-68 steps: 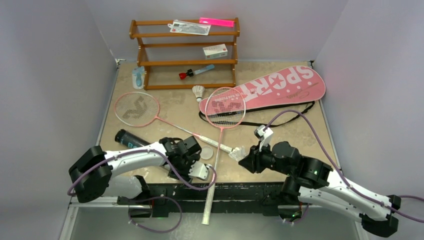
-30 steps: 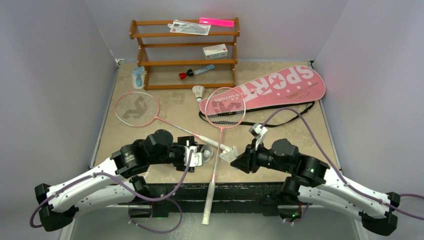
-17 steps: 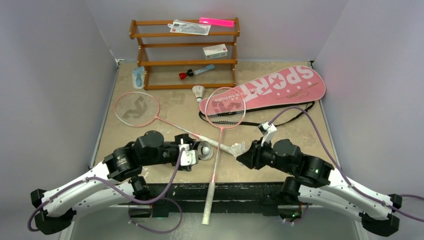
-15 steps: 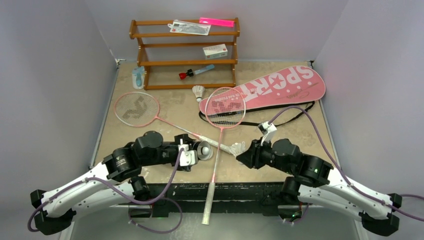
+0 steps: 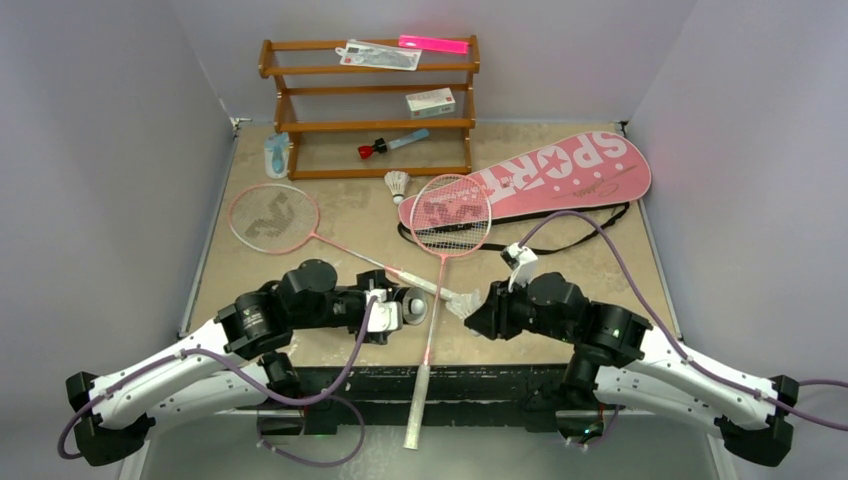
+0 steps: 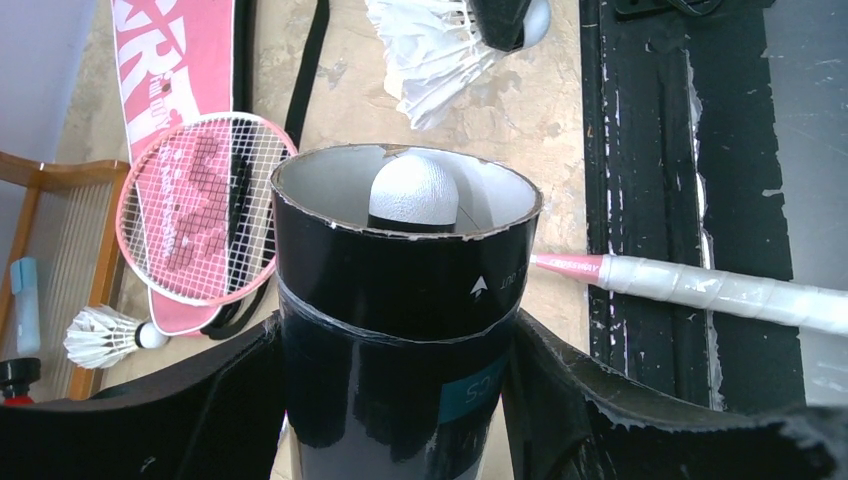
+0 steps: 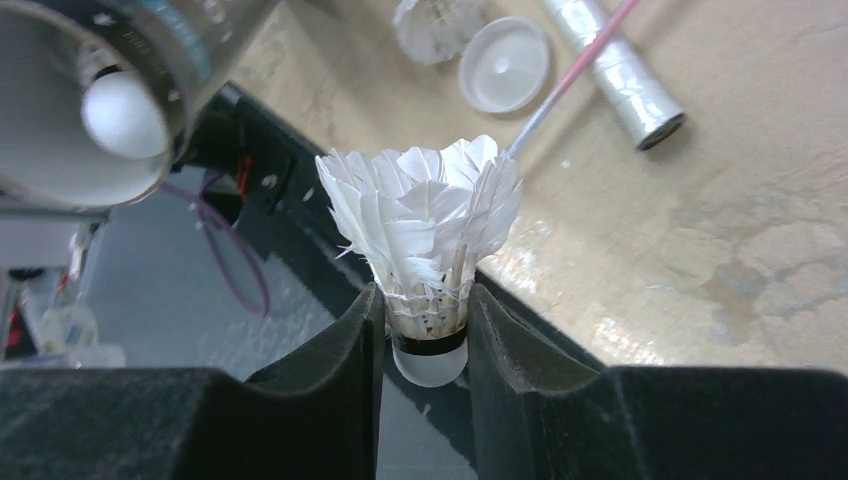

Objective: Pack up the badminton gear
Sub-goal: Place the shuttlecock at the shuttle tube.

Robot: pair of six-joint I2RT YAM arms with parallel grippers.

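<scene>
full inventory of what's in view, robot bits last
rack: 1, wood; far edge
box: 1, white; on rack
tool: 1, blue, red cap; on rack
packet, strip: 1 each, whitish, pink; rack top
small item: 1, pale blue; left of rack
bag: 1, pink, black strap; far right
rackets: 2, pink, white handles; crossed, centre
tube: 1, black; in left jaws
lid: 1, clear; near edge
shuttlecocks: 4, white; by rack, in tube, in right jaws, beside lid
arms: 2, white-black; near edge, both jaws gripping

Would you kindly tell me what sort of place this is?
Probably a robot lab cell: plain walls box in a table, left arm and right arm sit at its edge, rackets lie staged.
</scene>
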